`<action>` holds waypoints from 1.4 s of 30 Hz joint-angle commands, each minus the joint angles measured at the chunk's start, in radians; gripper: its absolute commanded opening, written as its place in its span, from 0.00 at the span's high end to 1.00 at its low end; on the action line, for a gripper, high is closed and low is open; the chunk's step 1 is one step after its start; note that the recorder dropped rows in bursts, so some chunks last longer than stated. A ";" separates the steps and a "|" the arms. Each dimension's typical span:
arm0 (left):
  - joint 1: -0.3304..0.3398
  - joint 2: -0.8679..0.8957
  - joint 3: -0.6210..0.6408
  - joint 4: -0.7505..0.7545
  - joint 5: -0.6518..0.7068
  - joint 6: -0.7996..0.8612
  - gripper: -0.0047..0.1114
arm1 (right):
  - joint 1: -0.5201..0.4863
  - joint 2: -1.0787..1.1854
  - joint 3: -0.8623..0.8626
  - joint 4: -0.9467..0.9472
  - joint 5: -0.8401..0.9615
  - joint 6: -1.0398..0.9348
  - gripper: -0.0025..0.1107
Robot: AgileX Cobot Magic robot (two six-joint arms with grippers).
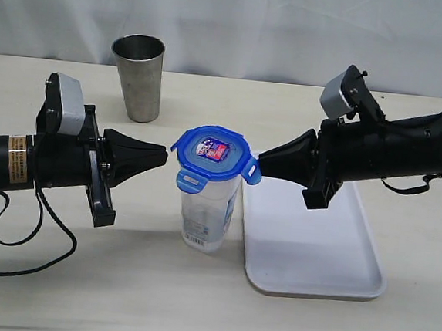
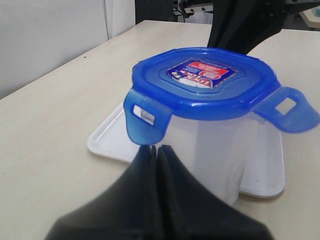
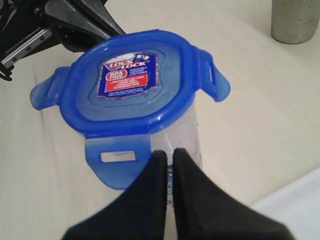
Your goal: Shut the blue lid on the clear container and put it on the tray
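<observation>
The clear container (image 1: 208,211) stands upright on the table just left of the white tray (image 1: 313,259). The blue lid (image 1: 213,153) sits on top of it, sticker up, with its clip tabs sticking outward. My left gripper (image 1: 162,157) is shut and empty, its tip a short way left of the lid. In the left wrist view that gripper's tip (image 2: 155,148) lies right under a hanging tab of the lid (image 2: 205,82). My right gripper (image 1: 261,166) is shut, its tip at the lid's right tab. From the right wrist, that gripper (image 3: 170,155) points beside a tab of the lid (image 3: 127,82).
A grey steel tumbler (image 1: 138,77) stands at the back left of the table. A black cable (image 1: 21,233) loops on the table under the left arm. The tray's bare surface lies under the right arm.
</observation>
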 commanded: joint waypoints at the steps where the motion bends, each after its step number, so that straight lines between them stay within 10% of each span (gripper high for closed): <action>1: -0.008 0.003 -0.003 -0.011 0.005 -0.005 0.96 | 0.000 -0.008 0.004 -0.006 0.004 0.003 0.94; 20: -0.008 0.003 -0.003 -0.013 0.007 -0.005 0.96 | 0.002 -0.169 -0.001 0.128 -0.052 0.014 0.94; 30: -0.008 0.003 -0.003 -0.011 0.007 -0.005 0.96 | 0.268 -0.142 -0.001 0.107 -0.286 0.078 0.94; 42: -0.008 0.003 -0.003 -0.011 -0.004 -0.005 0.96 | 0.281 -0.096 -0.001 -0.002 -0.314 0.159 0.94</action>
